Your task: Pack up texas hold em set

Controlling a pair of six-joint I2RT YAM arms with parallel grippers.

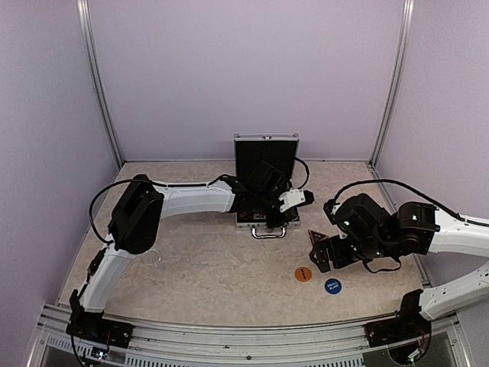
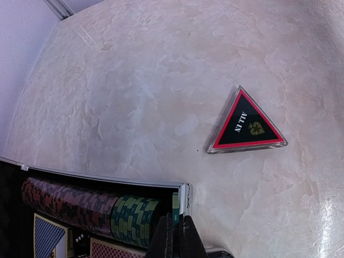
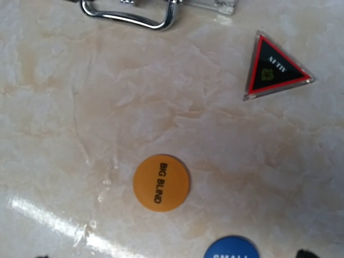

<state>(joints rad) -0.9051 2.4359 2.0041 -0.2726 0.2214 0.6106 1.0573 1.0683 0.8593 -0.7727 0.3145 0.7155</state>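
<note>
The left arm [image 1: 137, 218] reaches from its base at the table's 7 o'clock corner across to the silver briefcase [image 1: 265, 157], which stands toward 12 o'clock on the marbled table [image 1: 206, 267]. Its black-lined lid is upright and its chrome handle [image 3: 129, 16] faces the arms. The left gripper [image 2: 177, 236] is pressed shut with a green chip between its fingers, and it hangs over the case's front right corner.

In the left wrist view, a row of red chips [image 2: 64, 201] lies inside the case along the right wall. It runs into a shorter stack of green and white chips [image 2: 134, 217]. Beside the chips sit a blue-patterned card deck [image 2: 48, 236] and a red-patterned card deck [image 2: 118, 250].

The rest of the set lies out on the table:
- The dark triangular marker [image 3: 274, 70], red-edged and lying flat, is at about 4 o'clock from the handle and clear of the case.
- The orange disc [image 3: 161, 183], printed BIG BLIND, is at about 5 o'clock from the handle.
- The blue disc [image 1: 332, 287] is near the orange disc at its 4 o'clock, not touching it.

The right gripper [image 1: 319, 256] is spread wide and holds nothing. It hovers at about 1 o'clock from the orange disc, between the marker and the two discs.
</note>
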